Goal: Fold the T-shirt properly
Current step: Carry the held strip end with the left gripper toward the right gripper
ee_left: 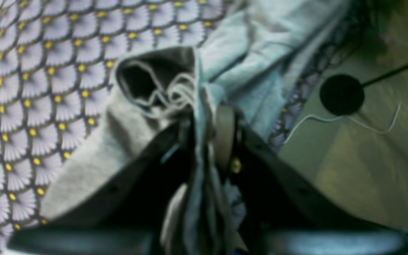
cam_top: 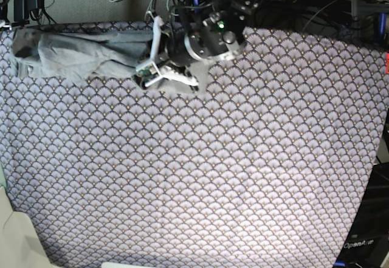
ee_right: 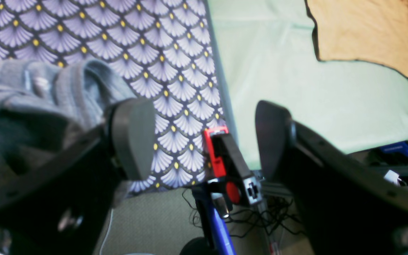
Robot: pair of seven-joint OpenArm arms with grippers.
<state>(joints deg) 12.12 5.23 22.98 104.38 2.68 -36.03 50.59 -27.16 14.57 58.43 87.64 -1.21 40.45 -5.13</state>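
Bunched between the two dark fingers of my left pincer [ee_left: 204,141] hangs a gathered fold of the plain light grey, soft heathered knit T-shirt [ee_left: 126,138]; that pincer is clenched on the cloth, with the fabric trailing down past the fingertips toward the lens. Beyond the grip, a hemmed opening of the garment gapes dark, with loose threads across it, and more of the grey knit runs away toward the upper right of the left wrist view. Beneath it lies the purple scallop-patterned tablecloth with yellow dots [ee_left: 30,88], and off its edge on the right I see pale floor, a round black disc [ee_left: 341,95] and a thin white cord. My right pincer [ee_right: 204,138] stands released, its dark padded fingers wide apart with nothing between them; the left-hand finger sits just beside a rumpled heap of the same grey shirt. Past the cloth's edge in that view are a red and black clamp [ee_right: 225,163] on a blue post and a tan cloth [ee_right: 367,32] on a pale green covered surface. From the base view, the shirt lies crumpled in a long band along the far left edge of the tabletop [cam_top: 200,177], reaching to where my arm bends over it.
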